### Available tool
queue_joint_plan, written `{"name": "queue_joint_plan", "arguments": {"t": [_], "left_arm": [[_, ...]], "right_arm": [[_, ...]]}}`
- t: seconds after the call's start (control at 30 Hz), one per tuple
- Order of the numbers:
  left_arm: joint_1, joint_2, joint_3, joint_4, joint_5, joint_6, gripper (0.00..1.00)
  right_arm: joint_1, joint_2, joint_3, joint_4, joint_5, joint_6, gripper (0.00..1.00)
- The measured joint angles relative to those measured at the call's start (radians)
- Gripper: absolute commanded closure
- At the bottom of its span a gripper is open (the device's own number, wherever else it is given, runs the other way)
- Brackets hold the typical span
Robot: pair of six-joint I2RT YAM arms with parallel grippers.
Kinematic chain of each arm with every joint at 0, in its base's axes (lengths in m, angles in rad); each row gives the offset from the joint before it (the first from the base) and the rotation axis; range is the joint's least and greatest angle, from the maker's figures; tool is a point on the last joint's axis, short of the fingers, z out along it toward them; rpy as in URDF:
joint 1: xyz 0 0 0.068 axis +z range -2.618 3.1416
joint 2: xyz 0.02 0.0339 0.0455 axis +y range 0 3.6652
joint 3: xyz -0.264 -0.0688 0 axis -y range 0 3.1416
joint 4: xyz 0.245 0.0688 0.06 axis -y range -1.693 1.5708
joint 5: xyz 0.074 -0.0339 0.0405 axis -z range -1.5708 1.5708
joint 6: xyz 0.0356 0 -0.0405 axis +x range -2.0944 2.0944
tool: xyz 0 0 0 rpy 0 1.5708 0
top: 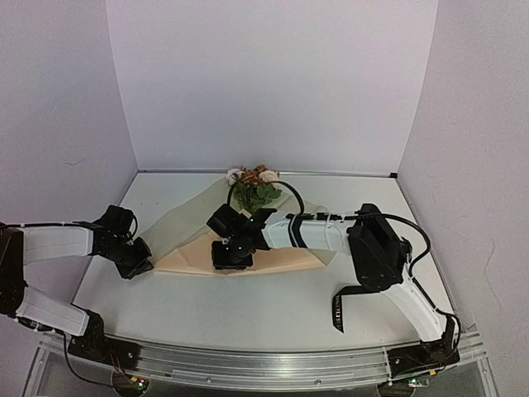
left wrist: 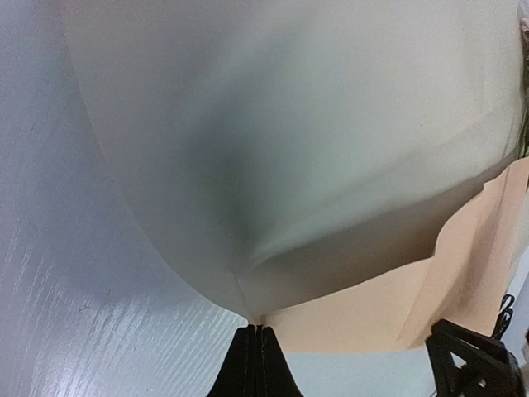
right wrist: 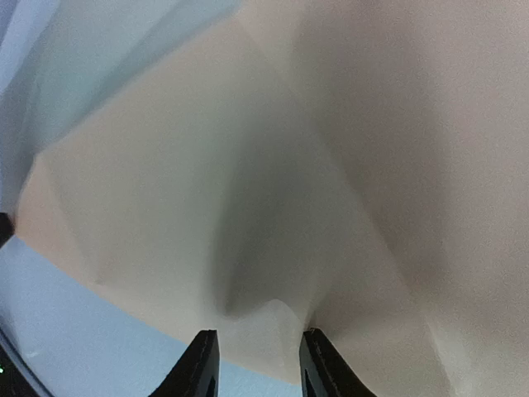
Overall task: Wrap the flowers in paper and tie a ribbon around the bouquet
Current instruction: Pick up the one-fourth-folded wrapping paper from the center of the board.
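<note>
The flowers, cream and orange-brown blooms over green leaves, lie at the far middle of the table. Their stems are hidden under the tan paper, which still lies mostly flat on the table. My left gripper is shut on the paper's left corner, the fingers pressed flat together. My right gripper reaches over the middle of the sheet. Its jaws stand narrowly apart over the paper. The black ribbon lies under the right arm's elbow.
The right arm spans the table from right to middle, its black cable looping past the flowers. White walls close the left, back and right. A metal rail runs along the near edge.
</note>
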Motion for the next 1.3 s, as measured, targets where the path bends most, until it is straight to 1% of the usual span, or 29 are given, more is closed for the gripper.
{"name": "queue_joint_plan", "arguments": {"t": [0.13,0.27,0.43,0.6,0.77,0.87,0.97,1.07,1.13,1.3], "left_arm": [[0.000,-0.029,0.018,-0.022,0.007,0.018,1.00],[0.000,-0.076,0.049,-0.035,0.040,0.042,1.00],[0.000,-0.130,0.114,-0.018,0.128,0.093,1.00],[-0.018,-0.127,0.210,0.039,0.231,0.147,1.00],[-0.111,-0.044,0.315,0.105,0.299,0.187,1.00],[-0.166,0.035,0.372,0.141,0.323,0.201,1.00],[-0.184,0.096,0.394,0.161,0.344,0.205,1.00],[-0.184,0.141,0.405,0.161,0.355,0.211,1.00],[-0.184,0.168,0.421,0.155,0.367,0.219,1.00],[-0.199,0.223,0.482,0.157,0.395,0.228,1.00]], "right_arm": [[-0.007,0.025,0.020,0.026,0.001,0.047,0.78],[-0.011,0.028,0.018,0.031,0.006,0.077,0.81],[-0.013,0.028,0.015,0.030,0.009,0.098,0.84],[-0.013,0.037,0.023,0.033,-0.005,0.117,0.85],[-0.013,0.045,0.031,0.034,-0.019,0.125,0.85],[-0.019,0.044,0.034,0.035,-0.030,0.124,0.79],[-0.025,0.025,0.005,0.044,-0.037,0.121,0.77],[-0.039,-0.035,-0.072,0.066,-0.046,0.125,0.75],[-0.059,-0.104,-0.147,0.089,-0.059,0.131,0.75],[-0.114,-0.259,-0.263,0.152,-0.067,0.146,0.74]]}}
